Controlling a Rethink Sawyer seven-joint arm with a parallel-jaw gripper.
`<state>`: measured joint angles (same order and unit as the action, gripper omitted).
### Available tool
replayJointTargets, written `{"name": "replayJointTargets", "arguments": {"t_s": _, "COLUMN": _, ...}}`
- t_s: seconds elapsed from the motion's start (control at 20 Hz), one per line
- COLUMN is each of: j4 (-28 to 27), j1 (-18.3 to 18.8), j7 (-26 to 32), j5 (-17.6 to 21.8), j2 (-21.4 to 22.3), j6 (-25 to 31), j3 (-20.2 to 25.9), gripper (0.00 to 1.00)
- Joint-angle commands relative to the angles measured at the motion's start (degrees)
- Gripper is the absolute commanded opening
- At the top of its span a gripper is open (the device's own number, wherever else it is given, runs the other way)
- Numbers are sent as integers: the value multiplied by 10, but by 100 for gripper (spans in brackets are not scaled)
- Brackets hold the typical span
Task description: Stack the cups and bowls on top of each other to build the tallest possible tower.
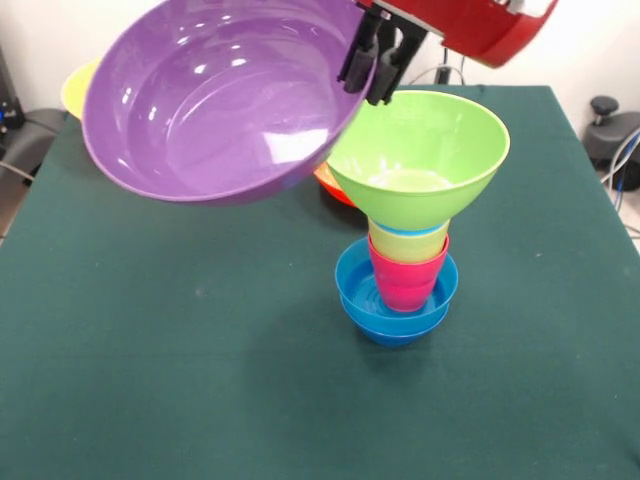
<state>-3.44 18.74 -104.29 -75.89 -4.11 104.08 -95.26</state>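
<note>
A large purple bowl [215,100] hangs tilted in the air at the upper left, its inside facing the camera. My gripper [375,60] is shut on its right rim. To the right and below stands the tower [400,260]: small blue bowls [395,300] at the bottom, a red-pink cup [407,278] in them, a yellow cup [408,240] above with a thin light blue cup edge over it, and a lime green bowl [420,155] on top. The purple bowl's rim is close to the green bowl's left rim.
An orange bowl [333,188] peeks out behind the tower, mostly hidden by the green bowl. A yellow bowl [76,88] shows at the far left behind the purple one. The green table cloth [150,350] spreads in front.
</note>
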Motion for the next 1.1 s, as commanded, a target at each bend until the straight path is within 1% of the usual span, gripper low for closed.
{"name": "replayJointTargets", "arguments": {"t_s": 0.05, "j4": 40, "j1": -3, "j7": -72, "j5": -52, "j2": 11, "j6": -22, "j3": -114, "gripper": 0}}
{"name": "replayJointTargets", "arguments": {"t_s": 0.25, "j4": 48, "j1": -8, "j7": -83, "j5": -70, "j2": 12, "j6": -29, "j3": -138, "gripper": 0}}
{"name": "replayJointTargets", "arguments": {"t_s": 0.5, "j4": 58, "j1": -18, "j7": -102, "j5": -83, "j2": 13, "j6": -39, "j3": -155, "gripper": 0}}
{"name": "replayJointTargets", "arguments": {"t_s": 1.1, "j4": 83, "j1": -47, "j7": -152, "j5": -94, "j2": 11, "j6": -38, "j3": -179, "gripper": 0}}
